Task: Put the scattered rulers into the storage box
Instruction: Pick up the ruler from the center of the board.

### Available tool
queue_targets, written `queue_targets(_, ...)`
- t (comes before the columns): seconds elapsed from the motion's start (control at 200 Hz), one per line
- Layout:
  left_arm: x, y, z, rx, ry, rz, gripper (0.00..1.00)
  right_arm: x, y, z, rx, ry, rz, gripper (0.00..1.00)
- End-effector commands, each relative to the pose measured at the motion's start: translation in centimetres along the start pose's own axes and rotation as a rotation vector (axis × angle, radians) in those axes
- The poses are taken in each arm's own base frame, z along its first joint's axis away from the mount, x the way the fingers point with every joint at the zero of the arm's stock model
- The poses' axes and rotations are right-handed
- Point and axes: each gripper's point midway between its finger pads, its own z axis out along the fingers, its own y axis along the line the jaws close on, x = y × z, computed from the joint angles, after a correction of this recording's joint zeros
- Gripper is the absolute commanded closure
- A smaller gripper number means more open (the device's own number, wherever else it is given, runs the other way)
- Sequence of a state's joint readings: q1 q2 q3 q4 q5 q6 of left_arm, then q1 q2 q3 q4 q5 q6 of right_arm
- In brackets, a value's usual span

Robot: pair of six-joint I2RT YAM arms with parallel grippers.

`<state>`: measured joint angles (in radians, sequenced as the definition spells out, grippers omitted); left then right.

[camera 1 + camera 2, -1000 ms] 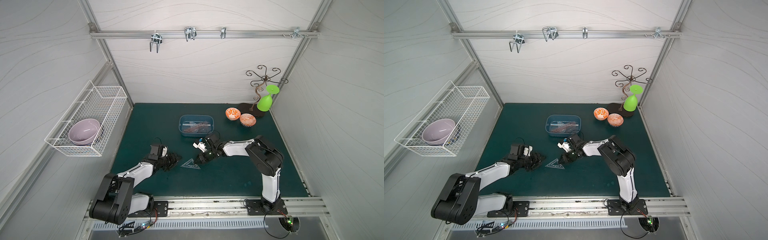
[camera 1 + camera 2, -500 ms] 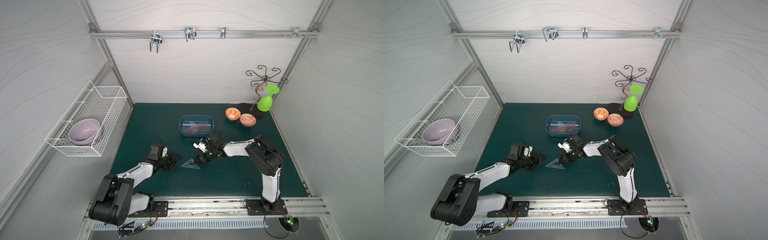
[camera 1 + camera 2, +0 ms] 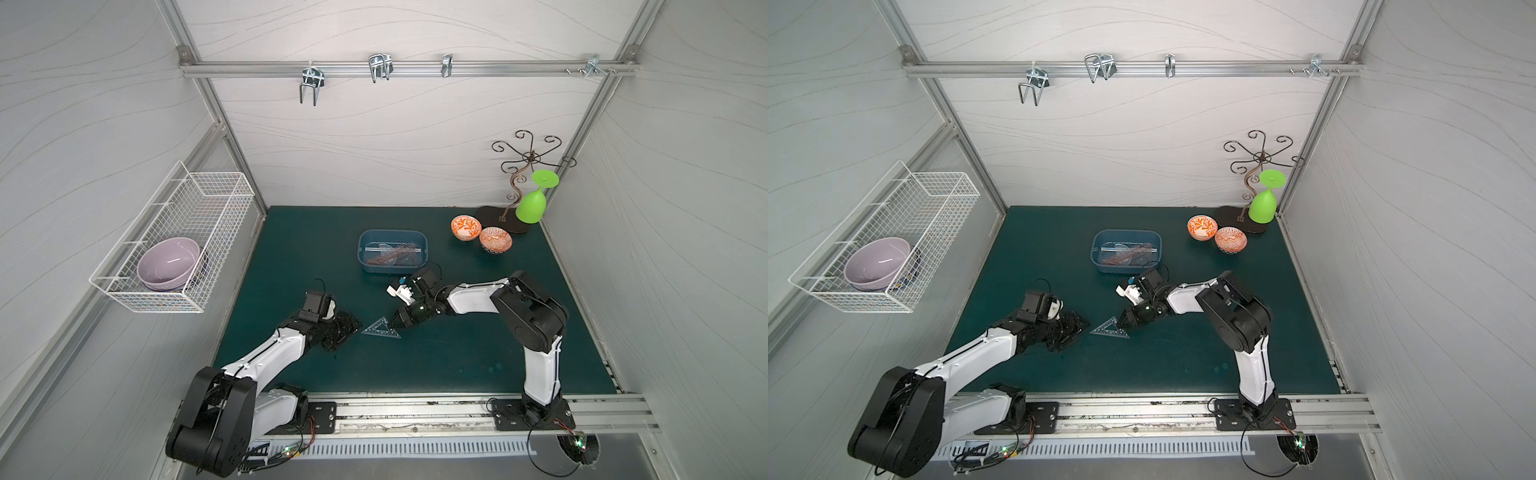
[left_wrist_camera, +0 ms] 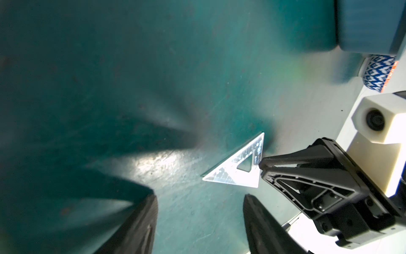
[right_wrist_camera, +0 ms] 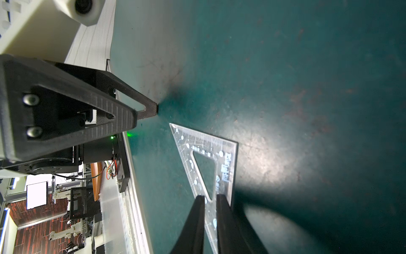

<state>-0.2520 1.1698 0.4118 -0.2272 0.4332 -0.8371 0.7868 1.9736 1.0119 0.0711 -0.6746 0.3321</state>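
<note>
One clear bluish triangle ruler (image 3: 381,328) (image 3: 1111,327) lies flat on the green mat between my two grippers. My right gripper (image 3: 397,322) (image 5: 210,198) is shut to a narrow slit, its tips over the triangle (image 5: 227,154) near one corner. The ruler shows face-on through the slit, not clamped. My left gripper (image 3: 351,327) (image 4: 200,220) stands open and empty just short of the triangle (image 4: 222,178). The dusty-blue storage box (image 3: 390,268) (image 3: 1125,268) sits behind them and holds several rulers (image 3: 392,255).
Two orange patterned bowls (image 3: 465,227) (image 3: 495,240) stand at the back right beside a wire stand holding a green glass (image 3: 532,203). A white wire basket (image 3: 174,245) with a purple bowl hangs on the left wall.
My left gripper's jaws have widened a little. The right gripper and the triangle ruler have stayed where they were.
</note>
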Motion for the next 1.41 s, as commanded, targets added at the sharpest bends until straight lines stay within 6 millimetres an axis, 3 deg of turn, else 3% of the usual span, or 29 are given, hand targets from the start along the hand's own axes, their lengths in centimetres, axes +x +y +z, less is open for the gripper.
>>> queue_targets(0.0, 0.5, 0.7, 0.6, -0.045, 0.025, 0.009, 0.34, 3.1, -2.5, 0.1, 0.085, 0.071, 0.074, 0.83)
queue_targets(0.16, 1.0, -0.5, 1.0, 0.004, 0.054, 0.041, 0.35, 3.4, -2.6, 0.1, 0.089, 0.074, 0.077, 0.83)
queue_targets(1.4, 1.1, -0.5, 3.3, 0.0, 0.11, 0.04, 0.4, 4.0, -3.0, 0.0, 0.083, 0.079, 0.097, 0.83)
